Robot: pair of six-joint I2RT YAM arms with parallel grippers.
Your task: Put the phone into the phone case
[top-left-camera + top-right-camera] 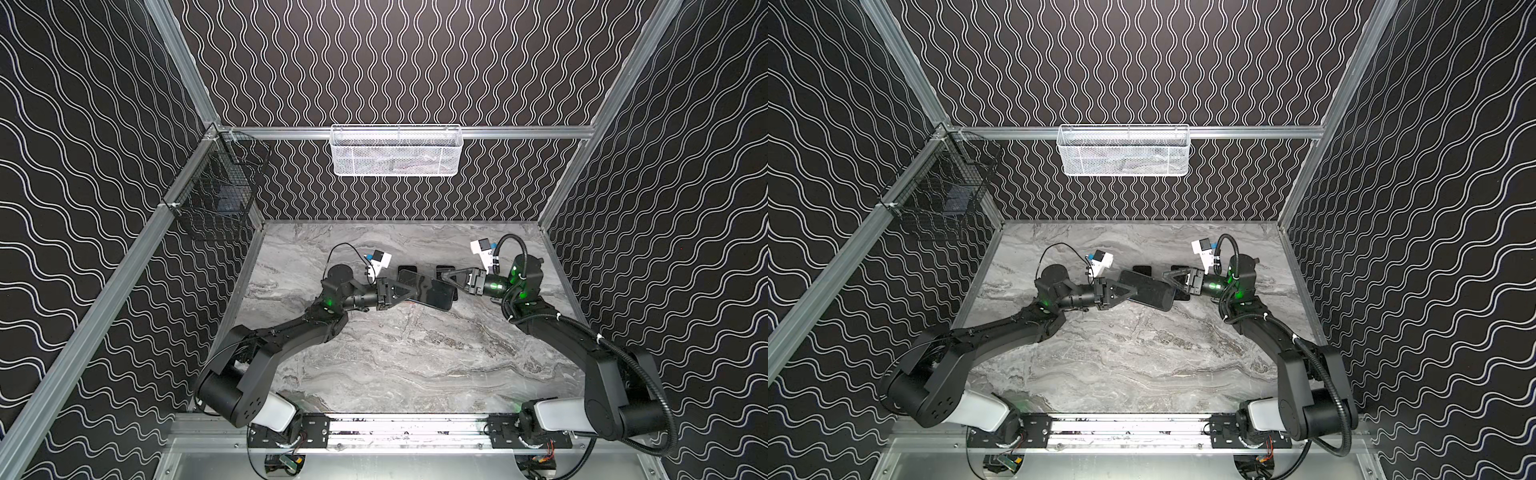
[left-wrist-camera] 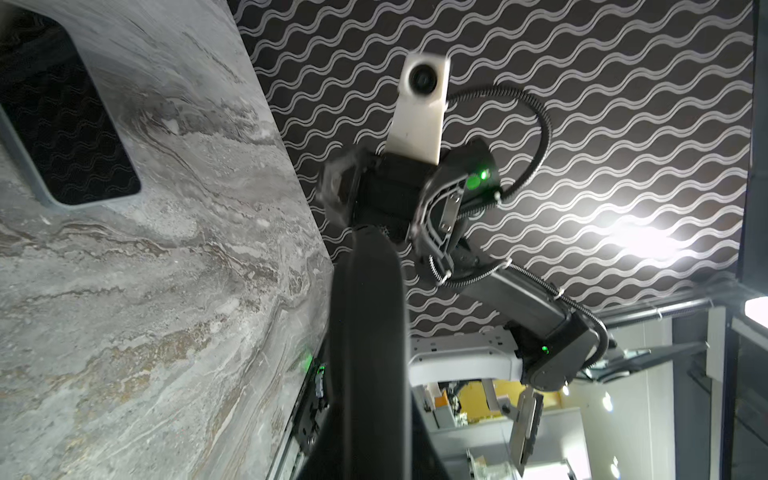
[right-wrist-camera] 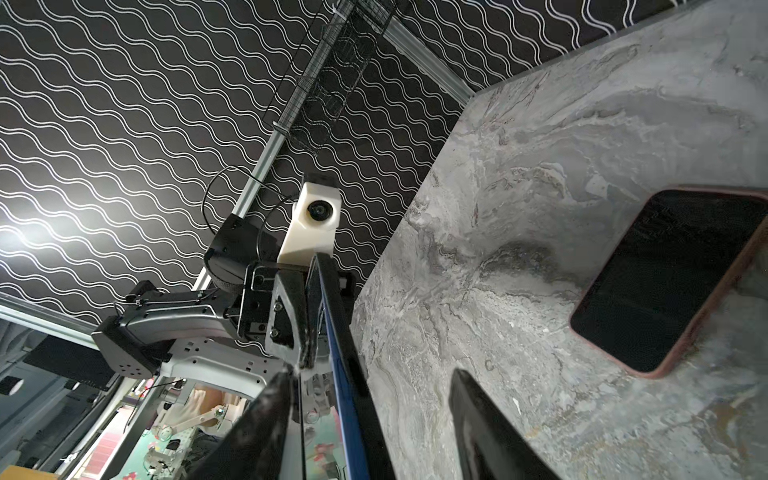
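While my left gripper (image 1: 409, 294) clamps one end of the phone (image 1: 432, 293) aloft and my right gripper (image 1: 444, 277) gapes round the other, it may pivot loose — hazard: drop beside the phone case (image 3: 673, 282).

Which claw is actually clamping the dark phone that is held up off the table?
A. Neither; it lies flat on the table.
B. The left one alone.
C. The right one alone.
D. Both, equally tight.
B: the left gripper is shut on one end of the phone, while the right gripper has its fingers standing apart around the other end.
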